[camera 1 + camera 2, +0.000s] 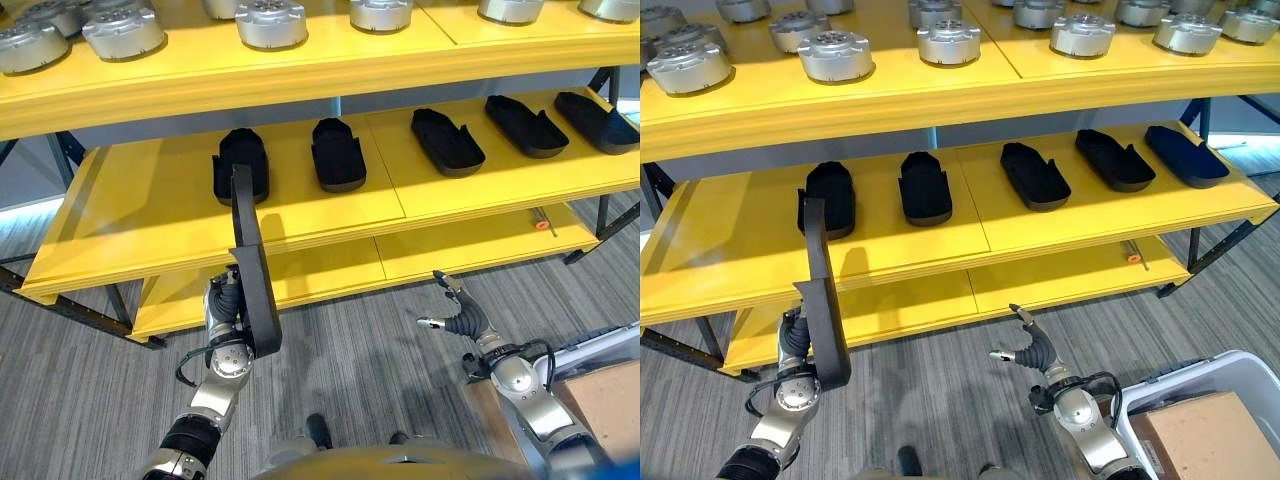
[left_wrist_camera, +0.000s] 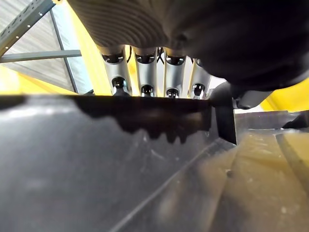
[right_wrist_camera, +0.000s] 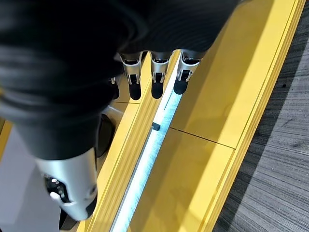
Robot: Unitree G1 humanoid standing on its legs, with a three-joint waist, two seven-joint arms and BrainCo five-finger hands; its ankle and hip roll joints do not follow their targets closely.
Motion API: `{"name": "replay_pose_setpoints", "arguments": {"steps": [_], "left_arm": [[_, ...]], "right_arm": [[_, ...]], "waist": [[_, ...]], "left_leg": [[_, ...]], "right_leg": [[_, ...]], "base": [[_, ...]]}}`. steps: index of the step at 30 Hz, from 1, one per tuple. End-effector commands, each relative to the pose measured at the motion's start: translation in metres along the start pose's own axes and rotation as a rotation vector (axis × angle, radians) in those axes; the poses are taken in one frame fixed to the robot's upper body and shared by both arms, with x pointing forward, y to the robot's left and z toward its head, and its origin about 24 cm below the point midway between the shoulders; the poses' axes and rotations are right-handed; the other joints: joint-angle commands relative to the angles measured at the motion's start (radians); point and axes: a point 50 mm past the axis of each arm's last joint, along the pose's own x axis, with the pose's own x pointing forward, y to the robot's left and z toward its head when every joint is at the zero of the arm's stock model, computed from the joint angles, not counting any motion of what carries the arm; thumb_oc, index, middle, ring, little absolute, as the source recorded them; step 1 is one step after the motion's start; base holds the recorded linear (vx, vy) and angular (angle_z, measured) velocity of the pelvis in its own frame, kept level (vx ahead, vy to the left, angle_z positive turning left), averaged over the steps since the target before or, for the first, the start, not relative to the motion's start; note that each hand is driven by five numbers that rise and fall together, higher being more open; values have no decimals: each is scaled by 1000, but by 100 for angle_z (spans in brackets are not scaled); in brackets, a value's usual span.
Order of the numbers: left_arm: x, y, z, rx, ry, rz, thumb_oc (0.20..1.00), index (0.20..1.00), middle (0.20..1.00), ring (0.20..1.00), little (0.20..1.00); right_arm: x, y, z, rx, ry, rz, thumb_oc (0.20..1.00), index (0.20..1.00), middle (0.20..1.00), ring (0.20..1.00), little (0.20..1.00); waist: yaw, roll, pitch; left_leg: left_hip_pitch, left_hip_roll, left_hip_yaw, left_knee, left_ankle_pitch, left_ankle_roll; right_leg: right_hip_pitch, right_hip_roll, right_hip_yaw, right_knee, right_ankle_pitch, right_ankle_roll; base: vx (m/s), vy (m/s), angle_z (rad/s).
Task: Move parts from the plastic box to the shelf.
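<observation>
The left hand has its fingers curled round a long black part, held upright before the yellow shelf, while the right hand hangs empty, fingers spread.

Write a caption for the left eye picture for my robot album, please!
Left robot hand lifts a long black part toward the yellow shelf, right robot hand open beside it.

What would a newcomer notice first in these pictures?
First, the long black part that the left hand holds upright before the yellow shelf, fingers curled round its lower end. Next, five black parts in a row on the middle level, and round silver parts above. The right hand hangs open, empty.
</observation>
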Motion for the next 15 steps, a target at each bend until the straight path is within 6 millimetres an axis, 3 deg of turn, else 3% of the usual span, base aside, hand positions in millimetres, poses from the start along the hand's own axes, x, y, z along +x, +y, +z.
{"name": "replay_pose_setpoints", "arguments": {"steps": [1, 6, 11, 12, 14, 15], "left_arm": [[22, 3, 38, -53, -160, 47, 200, 200, 200, 200, 200], [20, 10, 32, -68, -145, 68, 200, 200, 200, 200, 200], [18, 18, 28, -58, -156, 84, 200, 200, 200, 200, 200], [20, 18, 26, -58, -145, 87, 200, 200, 200, 200, 200], [20, 18, 26, -46, -149, 87, 200, 200, 200, 200, 200], [23, 18, 27, -33, -149, 82, 200, 200, 200, 200, 200]], "right_arm": [[4, -9, 17, -8, -119, -17, 1000, 1000, 1000, 1000, 1000], [2, -13, 15, -30, -110, -11, 1000, 1000, 1000, 1000, 1000], [-2, -15, 14, -53, -107, 12, 1000, 1000, 1000, 1000, 1000], [-2, -14, 13, -63, -101, 14, 1000, 1000, 1000, 1000, 1000], [-1, -13, 12, -59, -93, 9, 1000, 1000, 1000, 1000, 1000], [-2, -15, 8, -50, -71, -10, 1000, 1000, 1000, 1000, 1000]], "waist": [[-37, -10, -15], [-34, 16, -25], [-50, 38, -33], [-61, 52, -32], [-60, 57, -33], [-60, 67, -39]], "left_leg": [[22, 213, 143, 255, -96, -69], [73, 262, 72, 94, 13, -102], [105, 408, 11, -8, 175, -167], [126, 424, 27, -26, 155, -163], [134, 420, 18, -28, 140, -158], [140, 393, 14, -22, 105, -147]], "right_leg": [[-37, 41, 33, 2, 61, 29], [-36, 27, 27, 50, 38, 21], [-86, -42, 37, 198, -26, 22], [-119, -81, 39, 289, -57, 28], [-125, -94, 46, 318, -70, 30], [-115, -101, 50, 328, -76, 34]], "base": [[49, 120, -16], [79, 180, -8], [78, 406, -7], [37, 587, -9], [66, 476, 15], [131, 569, 40]]}}
